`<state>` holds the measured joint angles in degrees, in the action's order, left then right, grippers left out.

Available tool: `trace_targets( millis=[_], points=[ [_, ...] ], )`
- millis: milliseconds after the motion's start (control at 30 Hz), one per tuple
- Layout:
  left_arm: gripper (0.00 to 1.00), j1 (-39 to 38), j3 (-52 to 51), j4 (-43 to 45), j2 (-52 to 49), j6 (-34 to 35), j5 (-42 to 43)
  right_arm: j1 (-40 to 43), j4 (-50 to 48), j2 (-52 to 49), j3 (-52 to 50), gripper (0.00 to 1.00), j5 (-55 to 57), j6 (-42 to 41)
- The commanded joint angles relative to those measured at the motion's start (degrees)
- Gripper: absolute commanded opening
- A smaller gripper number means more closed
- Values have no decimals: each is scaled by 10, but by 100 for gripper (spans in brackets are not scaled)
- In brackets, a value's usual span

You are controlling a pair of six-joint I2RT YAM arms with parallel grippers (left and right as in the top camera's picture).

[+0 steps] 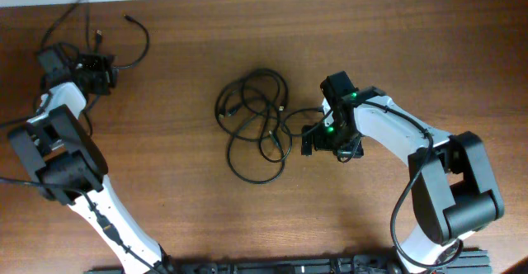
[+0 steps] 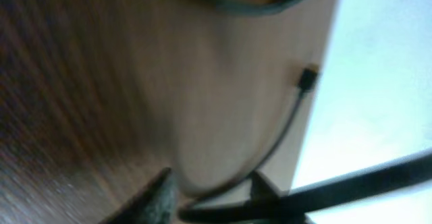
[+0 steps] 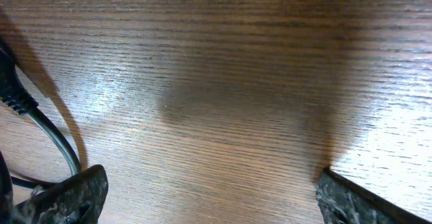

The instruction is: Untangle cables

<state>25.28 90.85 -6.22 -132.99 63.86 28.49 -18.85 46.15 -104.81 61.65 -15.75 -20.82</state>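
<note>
"Starting overhead: the tangled cables [image 1: 256, 125] lie knotted in the middle of the counter [image 1: 181, 216], and the right gripper [image 1: 313, 139] sits just at their right edge. The left gripper [image 1: 97, 66] is well apart, in the upper-left corner, by a loose cable [image 1: 136, 35] that lies clear of the knot. Where is the risk?"

"The loops cross one another several times. A tug on one strand from the right would likely drag the whole bundle or cinch it tighter, since nothing pins the far side."

"And the left wrist view?"

"It is blurred. A cable runs from its connector [image 2: 308, 79] down toward the gap between the fingers [image 2: 158, 197], close along the counter's edge. The jaws do not pinch it. Any sweep of that arm could nudge the cable over the edge."

"The right wrist view?"

"There the jaws stand wide, with only bare wood between them. A strand [image 3: 57, 136] lies just beside the left finger, not inside the gap. Closing here would probably catch nothing. Pushing further left without lifting could shove the strand back into the knot."
</note>
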Motion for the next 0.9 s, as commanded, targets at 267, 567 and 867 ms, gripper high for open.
trace_targets(
  millis=[267,567,867],
  points=[
    [62,37,14,-18,100,-264,-8,-3,-29,-52,-31,98,-1,19],
    [99,36,14,-182,287,-368,-60,6,30,-35,2,98,-3,-11],
    [99,-93,12,-360,296,-499,118,64,238,102,205,98,28,34]
  ],
)
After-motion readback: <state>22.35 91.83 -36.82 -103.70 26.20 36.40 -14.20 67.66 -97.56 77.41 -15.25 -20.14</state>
